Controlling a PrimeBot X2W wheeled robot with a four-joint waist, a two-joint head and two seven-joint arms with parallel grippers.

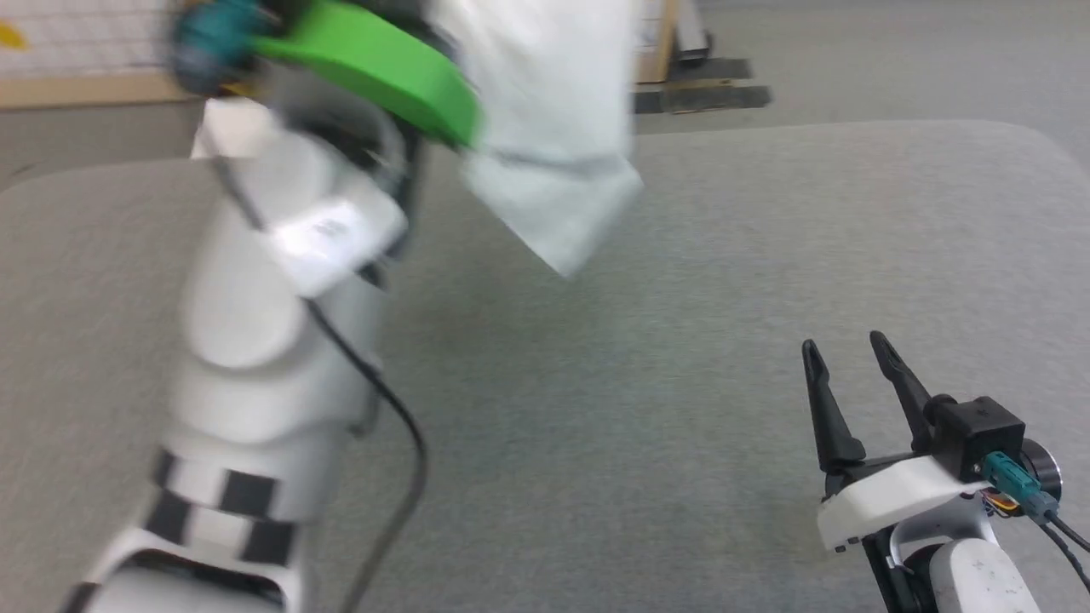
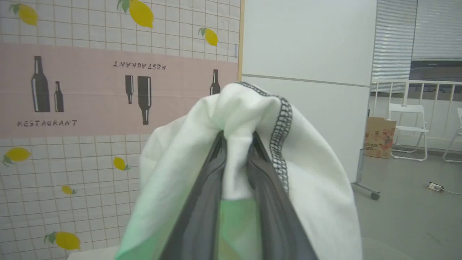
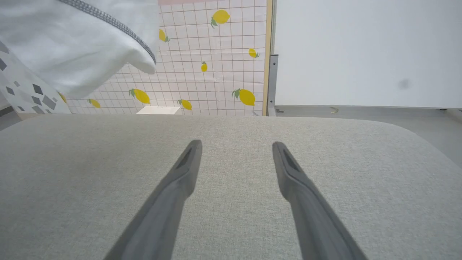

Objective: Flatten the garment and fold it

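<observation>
Left pincer point(image 2: 238, 136) is raised and pinching a bunch of the garment point(image 2: 317, 187). The shirt hangs in the air above the grey table point(image 1: 681, 383), clear of it. Right pincer point(image 1: 843, 342) is spread and empty, low over the table. The fabric looks thin, limp and light, likely to droop and crease, so take a free corner or seam end. The left wrist view shows the zigzag seam point(image 2: 283, 126) at the pinch; the blurred head view shows the dangling end.
</observation>
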